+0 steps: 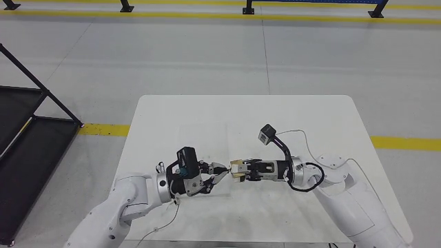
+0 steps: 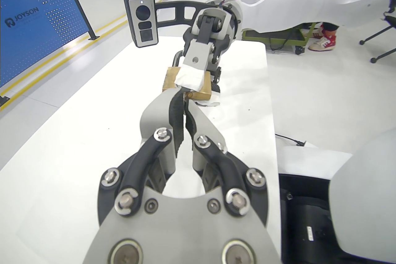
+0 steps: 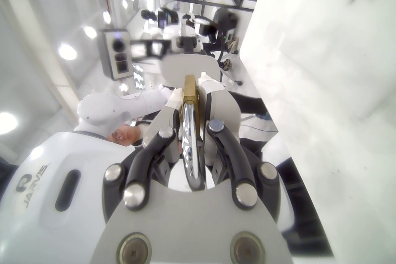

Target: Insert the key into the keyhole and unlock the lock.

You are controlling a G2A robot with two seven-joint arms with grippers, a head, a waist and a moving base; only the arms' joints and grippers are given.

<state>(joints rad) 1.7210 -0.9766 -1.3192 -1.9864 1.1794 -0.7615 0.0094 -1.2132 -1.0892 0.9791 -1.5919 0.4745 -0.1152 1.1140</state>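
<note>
Left of the lock (image 2: 170, 79), you've got the left gripper (image 2: 184, 96) with its black pads pressed together on the key (image 2: 187, 94). Only a sliver of the key shows past the tips, and that sliver touches the lock's end face. Can't tell how deep it sits in the keyhole. The gripper points straight at the lock, roughly level with it.

The lock itself has a brass body and is held up off the table (image 1: 310, 117), which lies below it. In the top view you see the lock over the half of the table nearer the robot, about midway across. The chrome shackle (image 3: 190, 138) comes out of the lock's far end, away from the key, and runs back between the right gripper's linkages. Can't tell whether it is latched.

Right of the lock, your right gripper (image 3: 189, 88) is clamped on the brass body from both sides, with its white-wrapped fingers (image 2: 191, 78) flat on the lock's broad faces. The two grippers face each other tip to tip, with the lock between them.
</note>
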